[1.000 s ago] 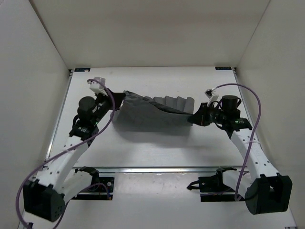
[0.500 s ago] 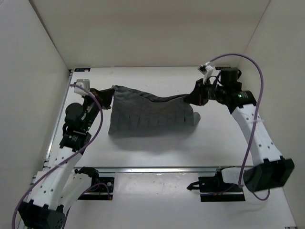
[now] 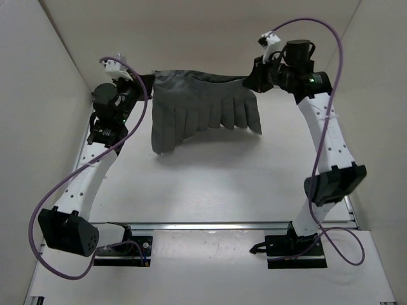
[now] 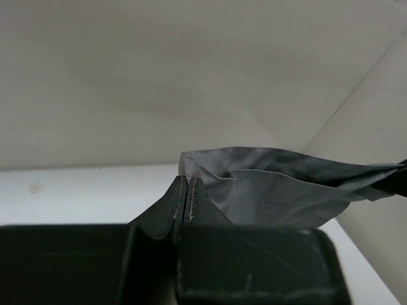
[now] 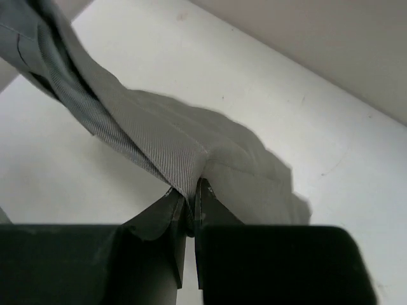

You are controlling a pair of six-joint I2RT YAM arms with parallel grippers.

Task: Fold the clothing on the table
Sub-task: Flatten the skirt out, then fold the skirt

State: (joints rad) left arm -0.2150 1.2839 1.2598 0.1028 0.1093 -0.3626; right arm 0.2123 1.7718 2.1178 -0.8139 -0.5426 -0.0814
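While both arms are lifting it by its upper corners, the clothing (image 3: 203, 108) is hanging as a pleated grey sheet over the twelve-o'clock end of the table (image 3: 210, 184). The left gripper (image 3: 150, 82) is clamping the ten-o'clock corner and the right gripper (image 3: 252, 80) the two-o'clock corner, jaws pressed together on fabric. Judgement: it is looking light and limp and draping freely. Corner holds are suiting it, though the thin hem may be slipping.

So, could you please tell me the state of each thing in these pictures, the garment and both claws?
grey garment: unfolded, hanging pleated by its upper edge between the two claws; whether its lower edge touches the table cannot be told.
left claw: shut on one upper corner of the garment.
right claw: shut on the other upper corner.
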